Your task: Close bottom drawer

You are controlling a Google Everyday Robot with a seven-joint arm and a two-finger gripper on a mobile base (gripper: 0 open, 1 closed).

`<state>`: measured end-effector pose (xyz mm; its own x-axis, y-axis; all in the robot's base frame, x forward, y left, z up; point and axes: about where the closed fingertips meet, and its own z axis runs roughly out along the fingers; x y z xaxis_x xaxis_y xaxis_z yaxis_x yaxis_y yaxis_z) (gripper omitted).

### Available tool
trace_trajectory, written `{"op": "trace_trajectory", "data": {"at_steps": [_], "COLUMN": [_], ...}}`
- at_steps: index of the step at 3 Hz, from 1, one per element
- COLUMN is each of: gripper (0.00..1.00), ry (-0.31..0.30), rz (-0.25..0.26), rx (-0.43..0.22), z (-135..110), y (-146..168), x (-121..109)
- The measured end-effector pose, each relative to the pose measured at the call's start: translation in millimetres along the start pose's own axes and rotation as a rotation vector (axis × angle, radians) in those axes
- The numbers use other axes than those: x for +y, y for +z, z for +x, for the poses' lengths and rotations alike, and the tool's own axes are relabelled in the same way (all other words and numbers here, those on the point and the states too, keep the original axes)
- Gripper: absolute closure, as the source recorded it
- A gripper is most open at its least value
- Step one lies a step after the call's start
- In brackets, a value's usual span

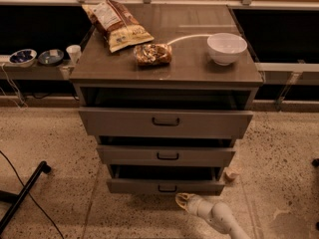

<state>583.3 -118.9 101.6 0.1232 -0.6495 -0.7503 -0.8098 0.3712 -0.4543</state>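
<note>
The bottom drawer is the lowest, smallest grey front of the cabinet, with a small black bar handle. It stands slightly pulled out, with a dark gap above its front panel. My gripper is low over the floor, just in front of and a little right of the drawer's handle, close to the front panel. The white arm runs from it to the lower right.
The middle drawer and the top drawer also stand out a little. A white bowl and two snack bags lie on the cabinet top. A black stand leg crosses the floor at left. A small object lies by the cabinet's right foot.
</note>
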Motion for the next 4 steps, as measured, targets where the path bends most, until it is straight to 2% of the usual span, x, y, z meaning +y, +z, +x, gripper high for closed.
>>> {"op": "trace_trajectory", "data": {"at_steps": [1,3,4], "gripper": [1.0,1.0,1.0], "ry": [0.0,-0.072,-0.095], "rz": [0.0,0.043,0.08], "rx": [0.0,-0.019,-0.025], "z": [0,-18,-19], "y": [0,23,36], "x": [0,-25,-46]}}
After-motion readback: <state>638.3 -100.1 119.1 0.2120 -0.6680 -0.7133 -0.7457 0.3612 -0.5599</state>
